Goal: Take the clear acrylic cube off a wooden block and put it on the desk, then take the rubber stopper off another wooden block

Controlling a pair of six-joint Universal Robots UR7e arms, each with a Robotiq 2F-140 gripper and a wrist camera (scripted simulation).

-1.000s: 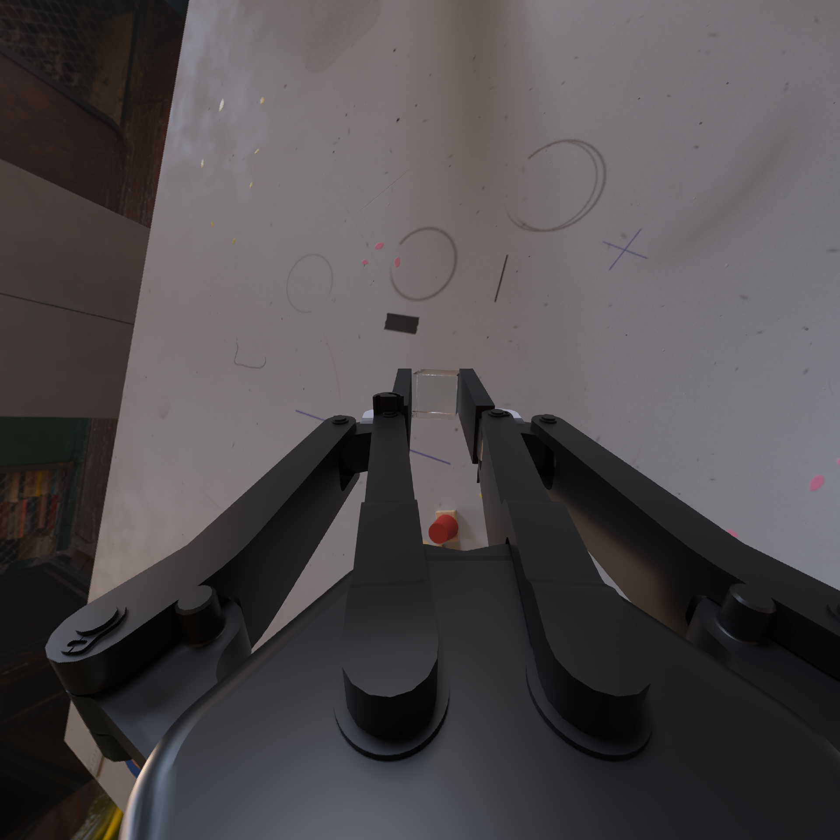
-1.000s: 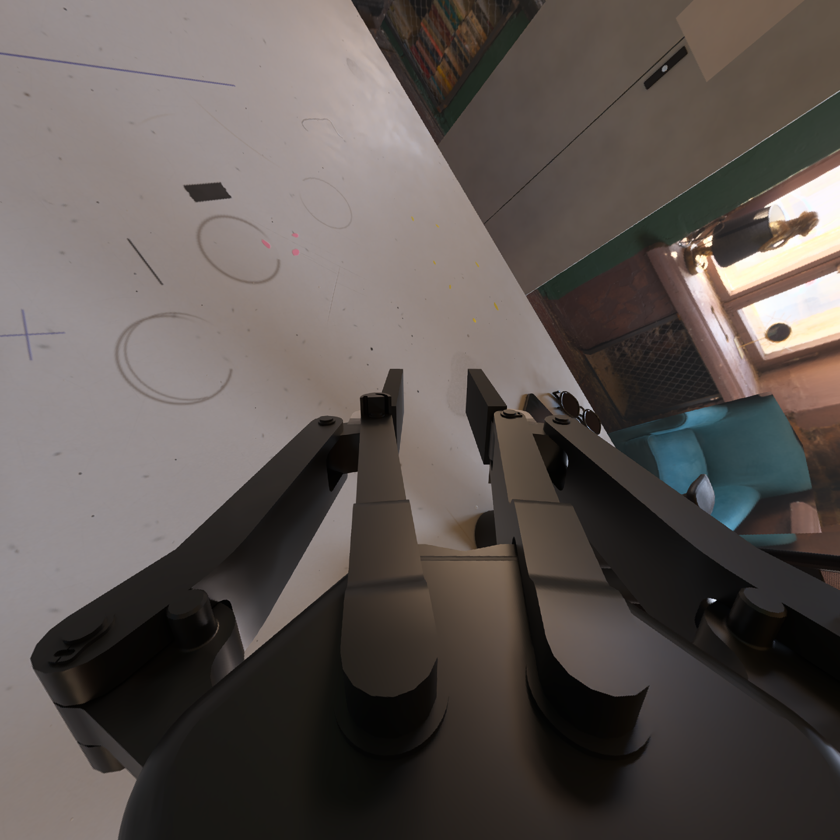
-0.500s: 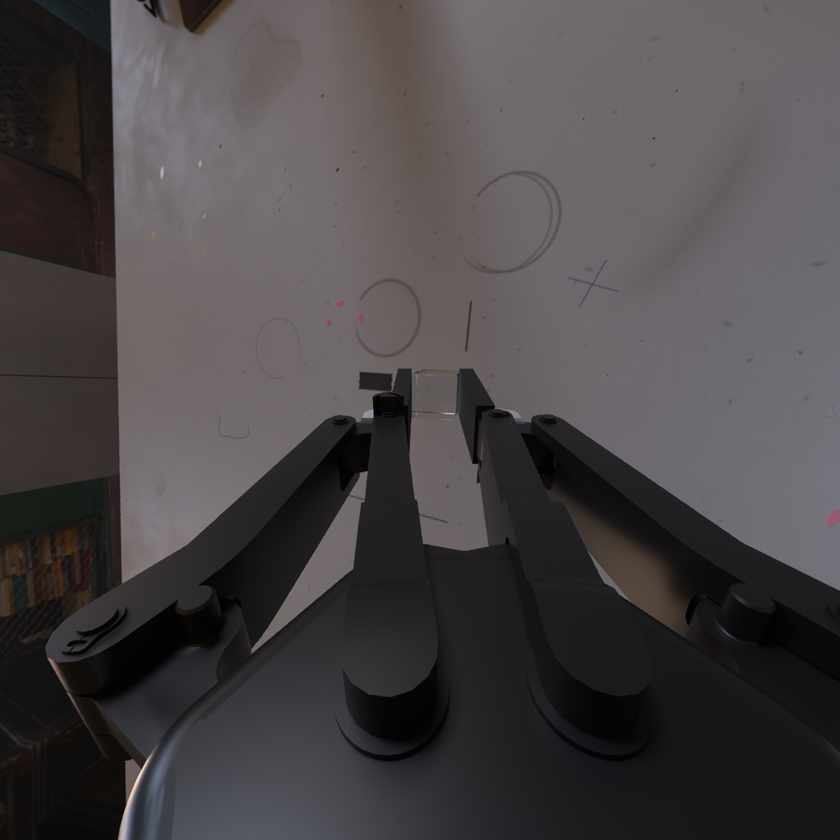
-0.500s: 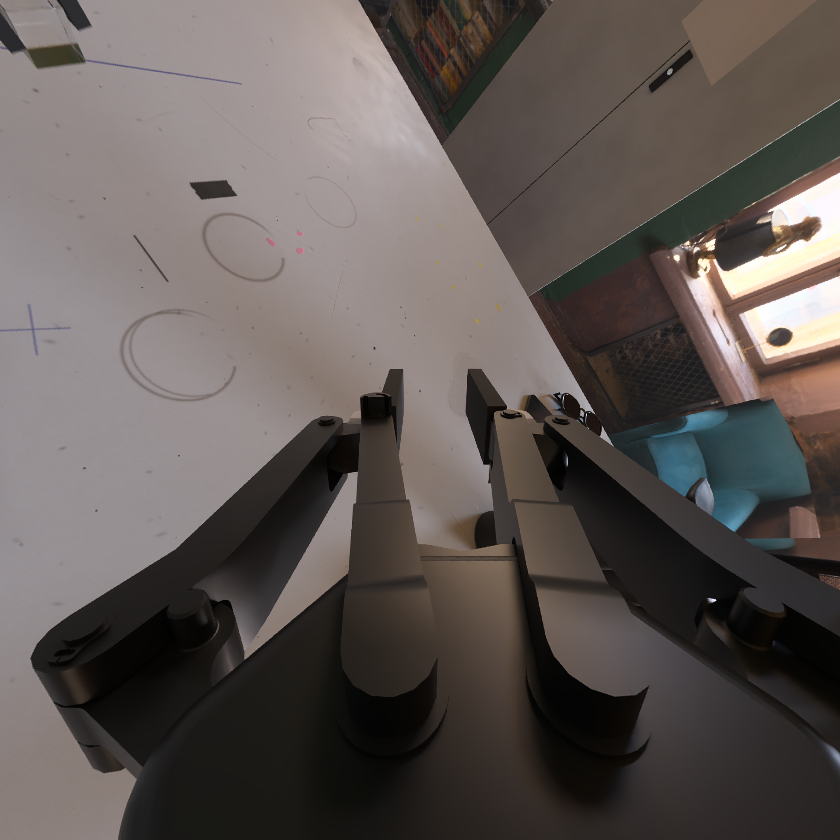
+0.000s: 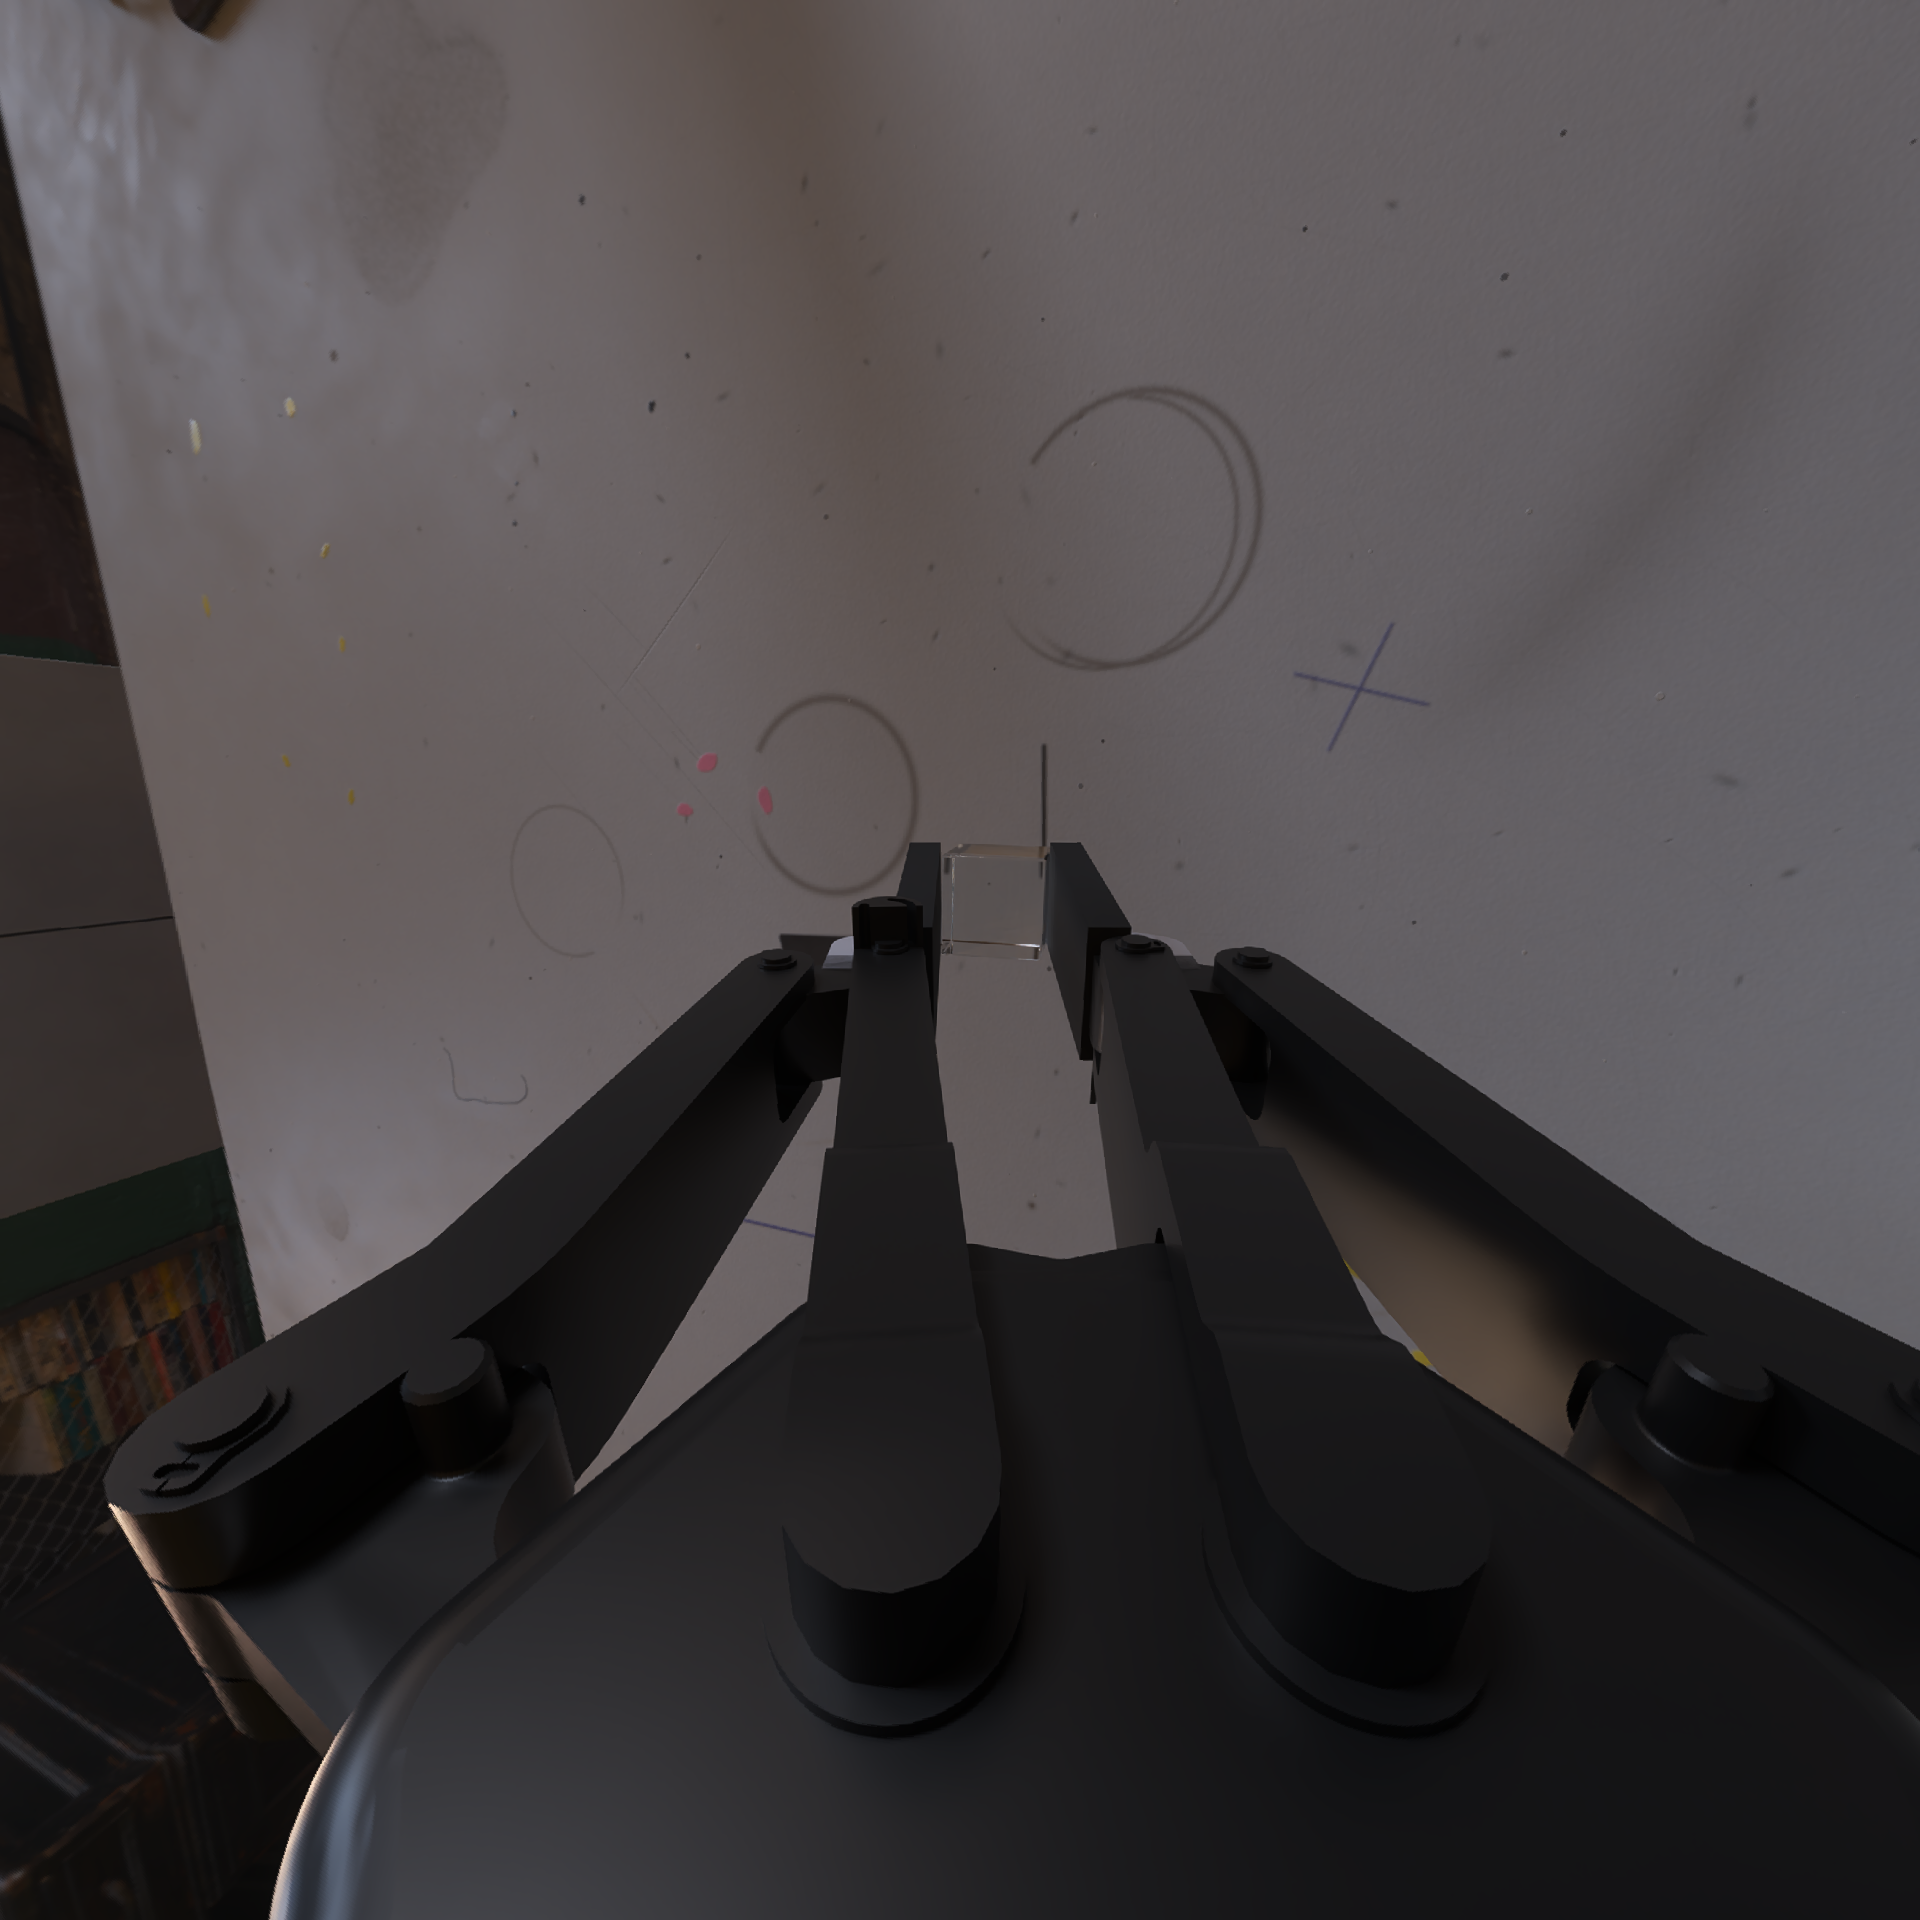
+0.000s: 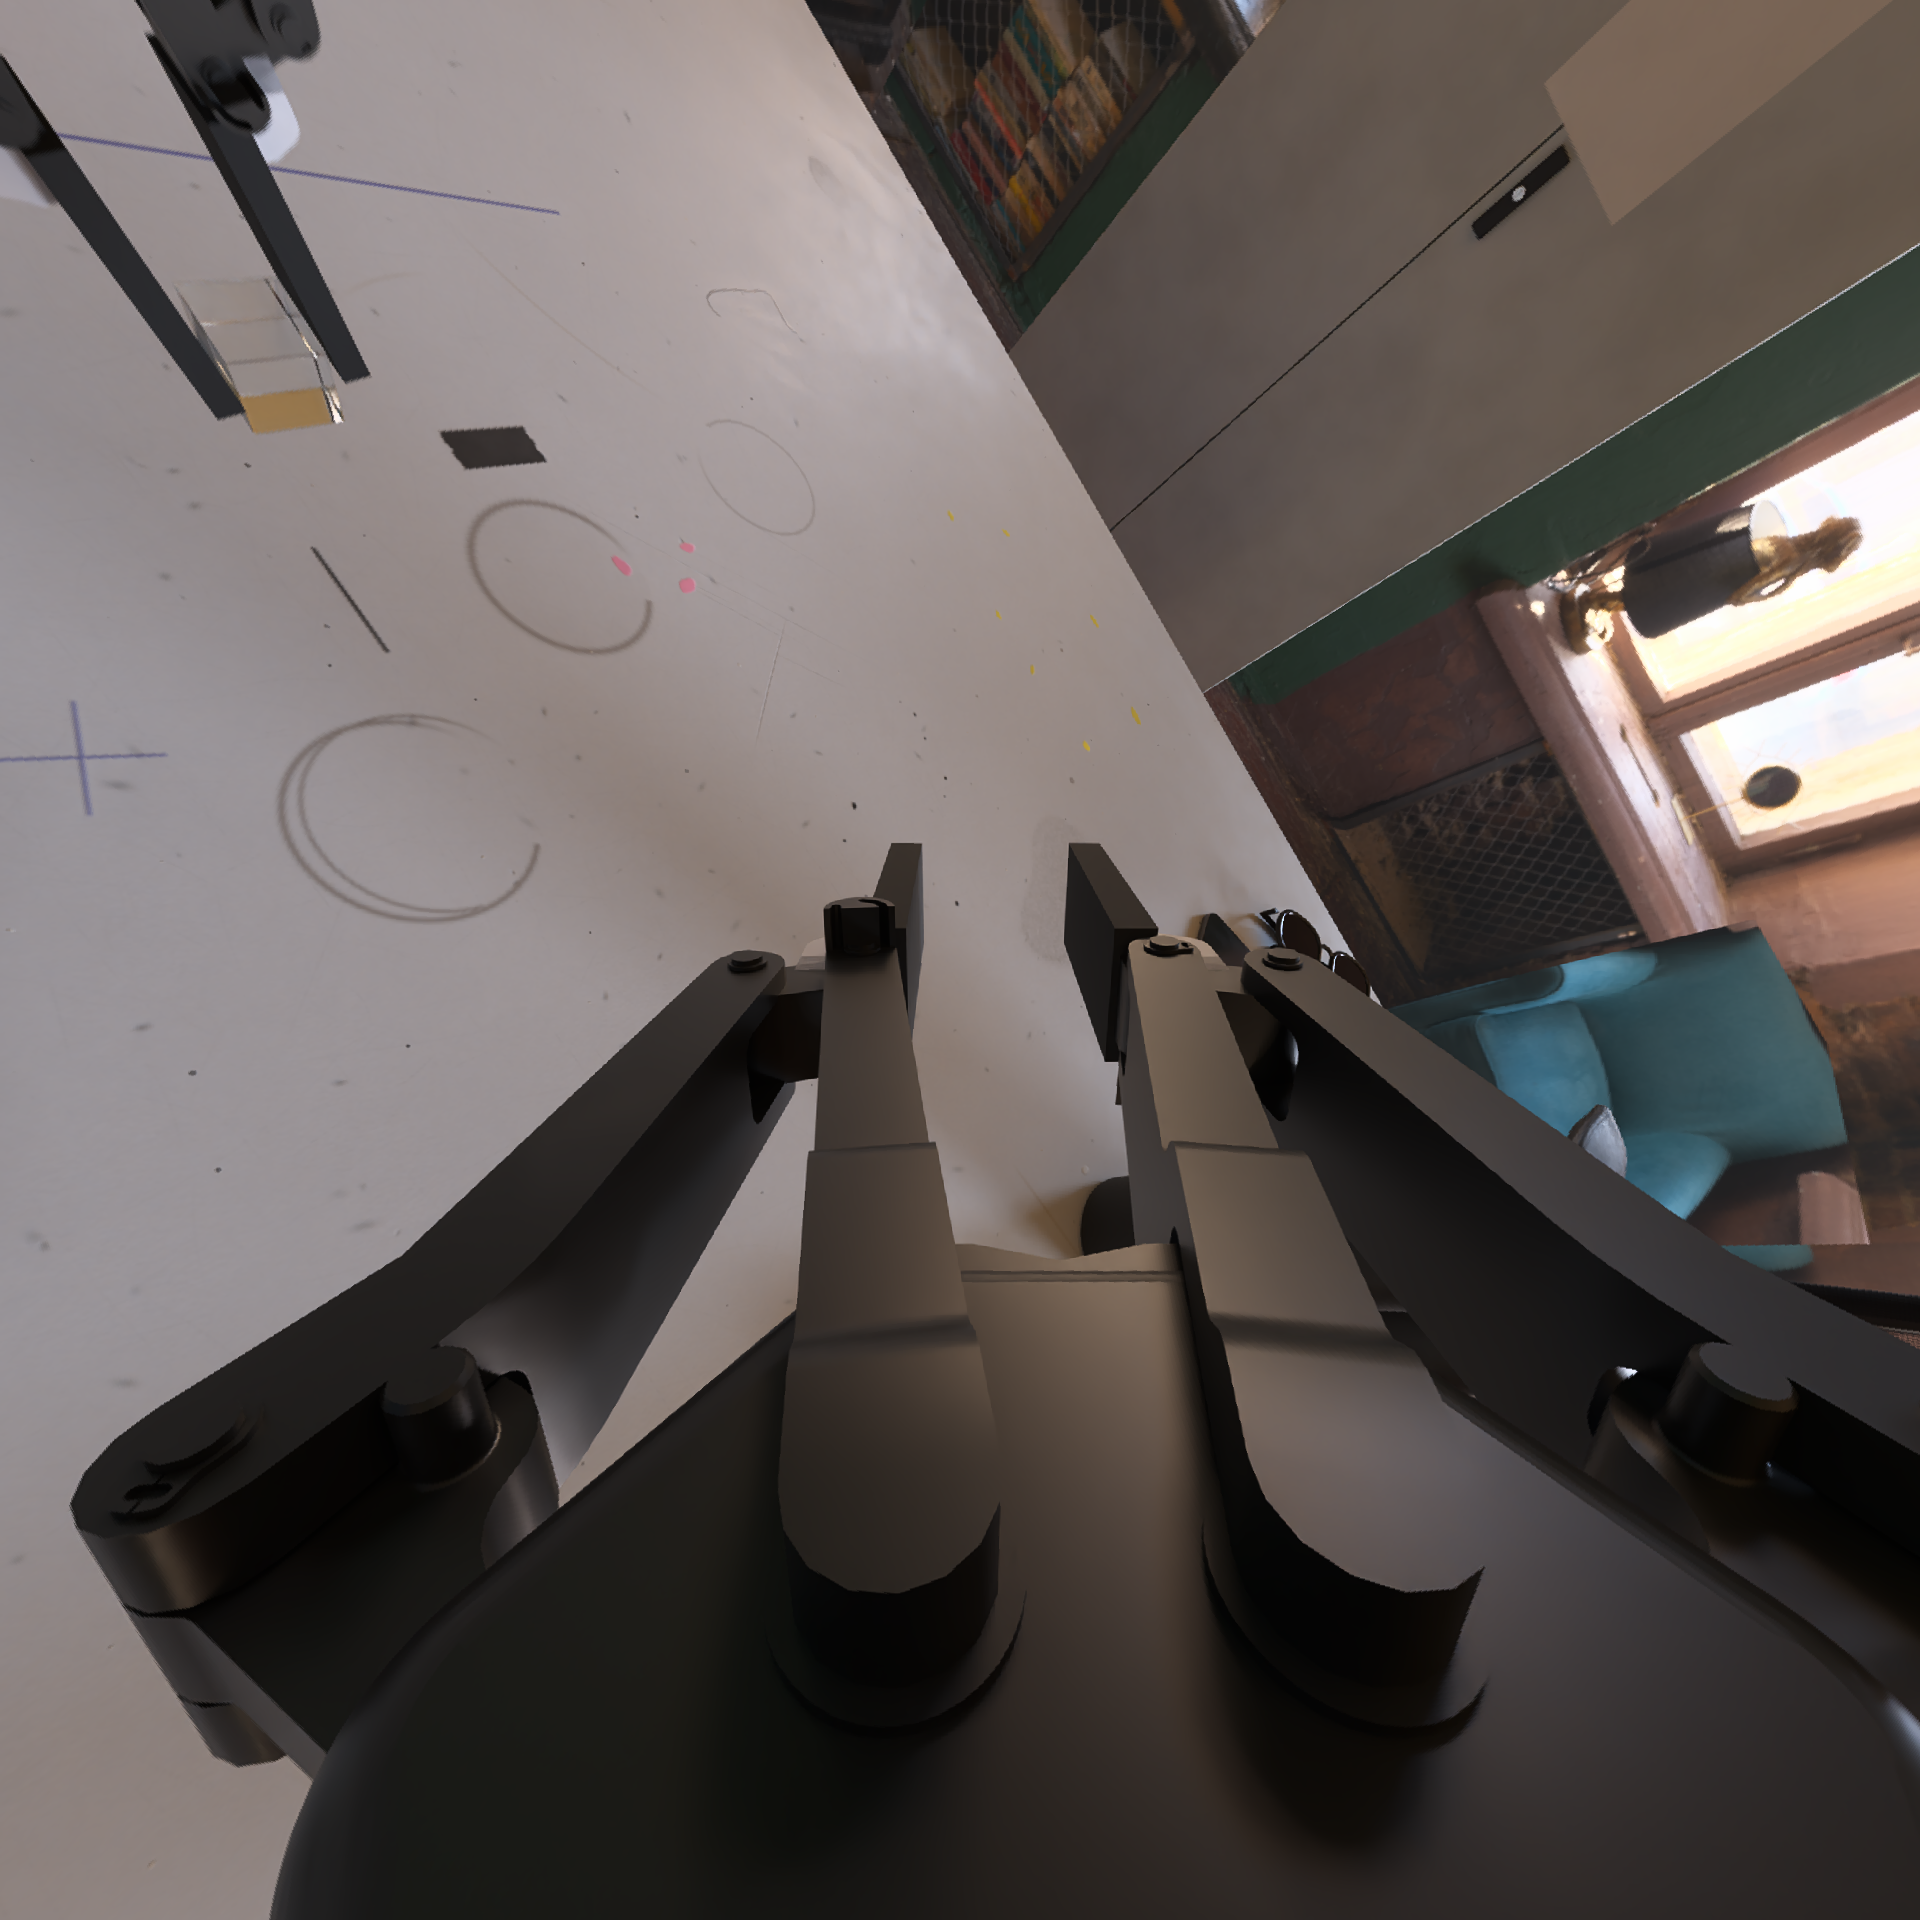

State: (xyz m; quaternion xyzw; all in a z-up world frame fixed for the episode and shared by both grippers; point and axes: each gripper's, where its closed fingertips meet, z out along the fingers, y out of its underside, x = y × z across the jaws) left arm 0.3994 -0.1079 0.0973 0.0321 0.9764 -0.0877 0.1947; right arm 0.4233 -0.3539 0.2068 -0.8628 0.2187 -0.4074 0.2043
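My left gripper [image 5: 994,854] is shut on the clear acrylic cube [image 5: 992,904] and holds it over the white desk [image 5: 1403,312]. In the right wrist view the left gripper [image 6: 286,393] comes down from the top left with the cube [image 6: 265,348] between its fingers, next to a black rectangle mark [image 6: 494,447] on the desk [image 6: 260,1091]. My right gripper [image 6: 993,862] is open and empty near the desk's right edge. No wooden block and no rubber stopper shows in either view.
The desk bears drawn circles [image 5: 1143,530], crosses and paint specks. A pair of glasses [image 6: 1311,935] lies at the desk's edge past my right fingers. A dark round thing [image 6: 1103,1216] sits under my right gripper. A teal armchair [image 6: 1621,1081] stands beyond the edge.
My left gripper has carried the cube forward over the desk; the red stopper below it has left its view. The left gripper and cube have come into the right wrist view. My right gripper barely moved.
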